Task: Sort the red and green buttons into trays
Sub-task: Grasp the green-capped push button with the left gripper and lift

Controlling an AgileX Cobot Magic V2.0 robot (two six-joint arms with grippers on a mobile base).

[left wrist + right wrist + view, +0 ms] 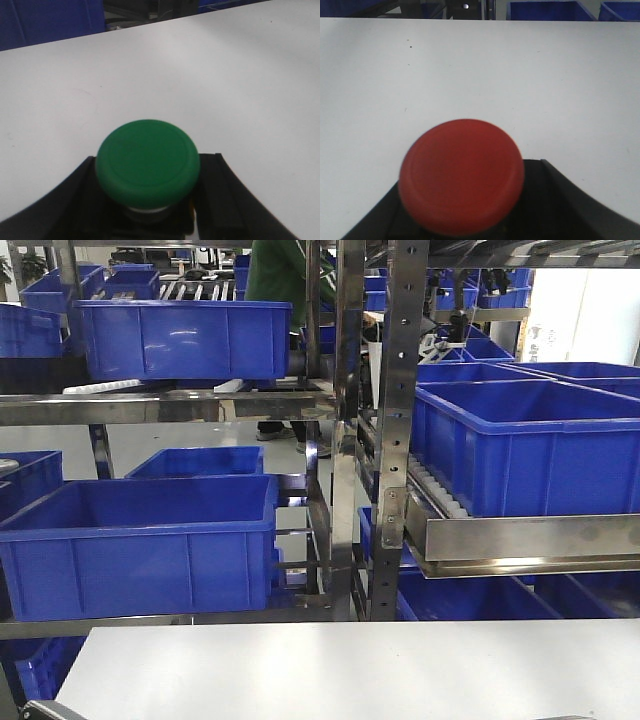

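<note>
In the left wrist view my left gripper point(148, 200) is shut on the green button point(148, 162); its round green cap points at the camera, with a black finger on either side of its body, above the white table point(165, 75). In the right wrist view my right gripper point(462, 210) is shut on the red button point(461, 182), whose red cap fills the space between the black fingers. The green and red trays are out of view. Neither gripper shows in the front view.
The front view shows a steel rack point(395, 420) with several deep blue crates point(135, 545) behind the white table's far edge point(350, 635). A person in green point(275, 280) stands far back. Blue crates point(545, 10) line the table's far edge in the right wrist view.
</note>
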